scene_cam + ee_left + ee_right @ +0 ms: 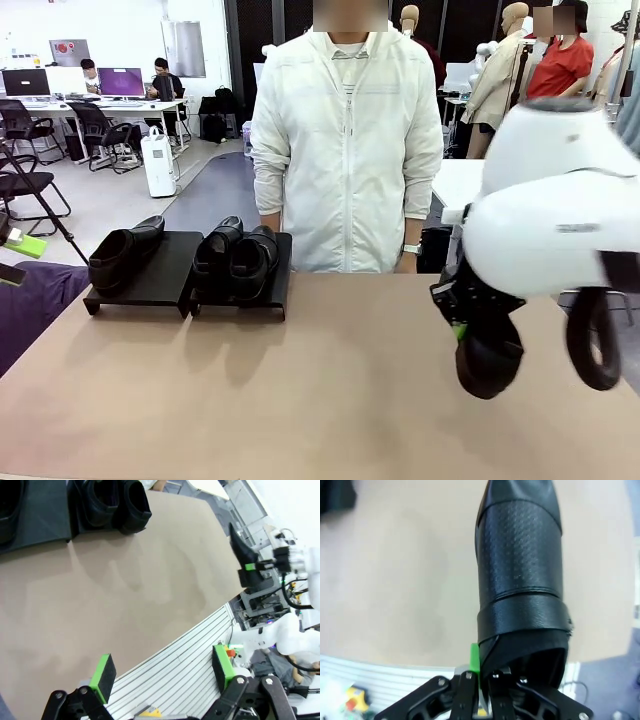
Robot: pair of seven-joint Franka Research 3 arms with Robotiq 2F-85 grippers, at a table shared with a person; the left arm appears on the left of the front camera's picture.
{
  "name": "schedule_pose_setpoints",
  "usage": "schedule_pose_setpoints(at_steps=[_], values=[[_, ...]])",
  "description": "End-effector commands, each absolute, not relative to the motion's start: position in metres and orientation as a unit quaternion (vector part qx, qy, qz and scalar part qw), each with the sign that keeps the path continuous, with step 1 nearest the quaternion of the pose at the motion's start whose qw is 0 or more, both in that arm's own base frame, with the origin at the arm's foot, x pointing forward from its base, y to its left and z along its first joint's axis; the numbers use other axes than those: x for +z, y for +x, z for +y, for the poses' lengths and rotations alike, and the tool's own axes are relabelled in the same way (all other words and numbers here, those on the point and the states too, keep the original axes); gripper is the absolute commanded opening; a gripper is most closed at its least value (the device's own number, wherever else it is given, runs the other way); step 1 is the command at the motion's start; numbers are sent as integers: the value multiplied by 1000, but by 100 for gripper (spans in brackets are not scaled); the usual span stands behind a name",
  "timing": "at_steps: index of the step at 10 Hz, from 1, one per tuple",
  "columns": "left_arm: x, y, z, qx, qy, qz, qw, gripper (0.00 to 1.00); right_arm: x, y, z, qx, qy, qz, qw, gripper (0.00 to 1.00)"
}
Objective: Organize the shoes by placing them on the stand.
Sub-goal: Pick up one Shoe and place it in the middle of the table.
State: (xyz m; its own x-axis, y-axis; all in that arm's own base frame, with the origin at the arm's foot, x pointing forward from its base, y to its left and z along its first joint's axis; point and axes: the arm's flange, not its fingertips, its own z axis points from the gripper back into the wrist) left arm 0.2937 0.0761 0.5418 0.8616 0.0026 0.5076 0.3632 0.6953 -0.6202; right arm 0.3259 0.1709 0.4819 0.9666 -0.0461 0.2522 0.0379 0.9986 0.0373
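The stand is two low black platforms at the table's far left. The left platform point(168, 272) carries one black shoe point(122, 255). The right platform point(240, 304) carries two shoes point(237, 260) side by side, also seen in the left wrist view point(112, 505). My right gripper point(461, 327) point(482, 669) is shut on the collar edge of another black shoe point(489, 358) point(520, 570), which hangs toe down above the table's right side. My left gripper point(164, 672) is open and holds nothing, over the table's near edge.
A person in a white jacket point(345, 150) stands at the far edge behind the stand, hands down. The tan tabletop point(300, 400) lies bare between the stand and the held shoe. A ribbed metal rail point(190, 660) runs along the near edge.
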Motion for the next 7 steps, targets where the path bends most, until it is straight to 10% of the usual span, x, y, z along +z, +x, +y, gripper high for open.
schedule_pose_setpoints(at_steps=[1,7], values=[[540,294,75,-99,-382,-251,884,100,486,303,151,-1,38,-120,992,0],[540,294,75,-99,-382,-251,884,100,497,281,235,12,22,-169,985,0]])
